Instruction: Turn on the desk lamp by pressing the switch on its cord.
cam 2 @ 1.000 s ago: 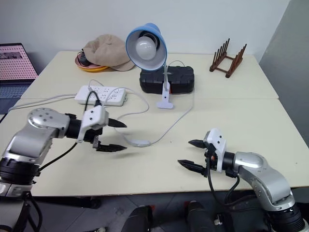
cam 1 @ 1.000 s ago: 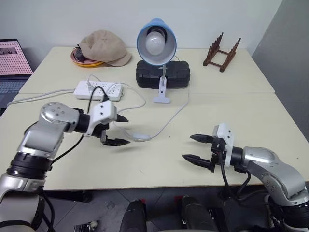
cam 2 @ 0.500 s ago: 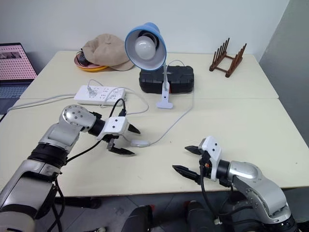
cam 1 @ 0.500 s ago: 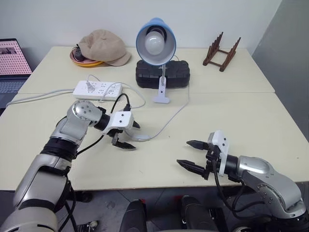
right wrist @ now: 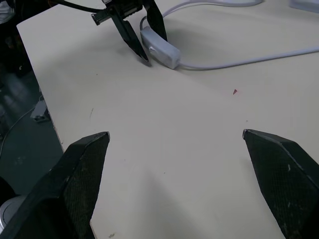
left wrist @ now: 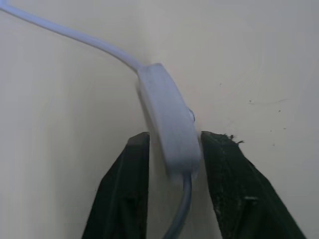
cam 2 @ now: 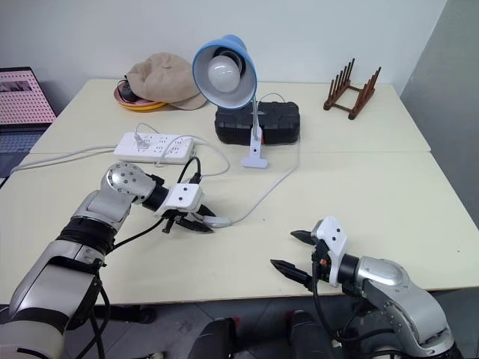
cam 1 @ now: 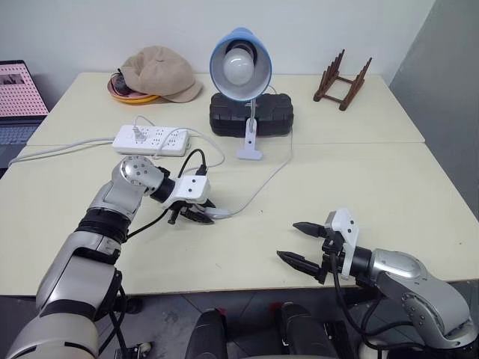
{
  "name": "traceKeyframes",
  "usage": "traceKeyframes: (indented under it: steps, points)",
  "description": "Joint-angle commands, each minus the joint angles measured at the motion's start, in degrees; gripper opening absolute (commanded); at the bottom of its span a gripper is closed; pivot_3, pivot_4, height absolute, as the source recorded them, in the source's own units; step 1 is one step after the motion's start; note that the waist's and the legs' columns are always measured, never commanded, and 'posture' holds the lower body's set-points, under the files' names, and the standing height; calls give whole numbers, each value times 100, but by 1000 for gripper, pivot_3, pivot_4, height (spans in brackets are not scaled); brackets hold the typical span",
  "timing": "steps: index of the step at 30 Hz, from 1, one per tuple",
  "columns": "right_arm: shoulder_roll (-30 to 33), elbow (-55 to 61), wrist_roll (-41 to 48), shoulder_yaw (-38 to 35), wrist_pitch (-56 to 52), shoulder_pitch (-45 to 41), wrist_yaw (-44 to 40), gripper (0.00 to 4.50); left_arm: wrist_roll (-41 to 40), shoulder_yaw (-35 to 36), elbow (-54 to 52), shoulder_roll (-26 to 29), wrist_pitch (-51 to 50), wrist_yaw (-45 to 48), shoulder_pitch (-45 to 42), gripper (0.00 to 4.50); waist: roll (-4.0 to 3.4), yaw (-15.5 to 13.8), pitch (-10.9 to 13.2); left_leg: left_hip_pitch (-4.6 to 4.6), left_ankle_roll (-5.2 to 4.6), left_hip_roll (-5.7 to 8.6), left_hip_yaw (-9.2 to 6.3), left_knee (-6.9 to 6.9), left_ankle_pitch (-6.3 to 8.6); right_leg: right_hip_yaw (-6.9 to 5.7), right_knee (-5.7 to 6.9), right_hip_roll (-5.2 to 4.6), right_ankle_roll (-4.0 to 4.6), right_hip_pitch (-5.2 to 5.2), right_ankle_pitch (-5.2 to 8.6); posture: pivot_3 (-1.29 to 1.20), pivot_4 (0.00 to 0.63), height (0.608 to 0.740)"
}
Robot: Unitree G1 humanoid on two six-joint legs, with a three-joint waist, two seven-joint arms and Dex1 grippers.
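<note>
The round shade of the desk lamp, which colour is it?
Light blue; the round lamp shade shows best in the right eye view.

Cap (cam 1: 161, 71), power strip (cam 1: 151, 139), wooden rack (cam 1: 343, 77)

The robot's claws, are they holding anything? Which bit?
The left gripper is still closing on the switch from its two long sides, at the end nearest the wrist. The right gripper is open and holds nothing.

Lamp (cam 1: 241, 67) blue-shaded, unlit, upright at worktop rear; white cord (cam 1: 262, 182) trailing forward; switch (left wrist: 169, 124) flat between left pincer (cam 1: 196, 216) fingers.
</note>
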State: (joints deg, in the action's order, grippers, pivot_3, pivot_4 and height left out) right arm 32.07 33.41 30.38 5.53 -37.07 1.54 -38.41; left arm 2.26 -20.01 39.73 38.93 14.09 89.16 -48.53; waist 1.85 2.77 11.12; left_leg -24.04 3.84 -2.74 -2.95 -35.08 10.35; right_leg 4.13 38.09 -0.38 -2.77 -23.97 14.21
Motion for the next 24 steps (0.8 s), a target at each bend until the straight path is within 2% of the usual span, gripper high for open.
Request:
traceKeyframes:
  steps: [1,2,15,16,17,18,22,24]
  points:
    - [2,20,23,-154,154,-29,-25,4500,10,111,-5,-9,40,-16,-190,580,0,0,0,0,0,0,0,0,0,0,0,0,-1,0,0,0,150,740]
    - [3,4,27,-158,159,-34,-28,4500,37,93,10,1,55,-6,-195,406,0,0,0,0,0,0,0,0,0,0,0,0,-2,0,-1,0,150,740]
    - [72,71,206,-242,-29,-166,-49,4500,-119,254,-167,21,-368,-11,-154,421,0,1,0,0,0,0,-1,0,0,0,2,0,-17,0,-10,0,150,740]
    - [75,82,224,-248,-60,-191,-45,4500,-181,272,-217,23,-434,54,-126,771,0,2,0,0,0,0,-1,-1,0,0,2,0,-17,0,-10,0,150,740]
    - [75,88,235,-252,-83,-210,-42,4500,-217,282,-252,27,-483,105,-107,771,0,2,0,0,0,0,-1,-1,0,0,2,0,-18,0,-10,0,150,740]
    - [74,96,247,-257,-107,-226,-41,4500,-220,280,-293,48,-498,145,-82,1133,0,3,0,0,0,0,-2,-1,0,0,3,0,-18,0,-10,0,150,740]
    - [87,151,304,-262,-212,-272,-28,4500,-91,265,-404,144,-429,51,4,1899,0,2,0,0,0,0,-1,0,0,0,2,0,-20,0,-11,0,150,740]
    - [84,179,344,-257,-271,-313,-1,4500,-103,252,-452,202,-423,137,32,1899,0,4,0,1,0,0,-2,0,0,0,3,0,-22,0,-12,0,150,740]
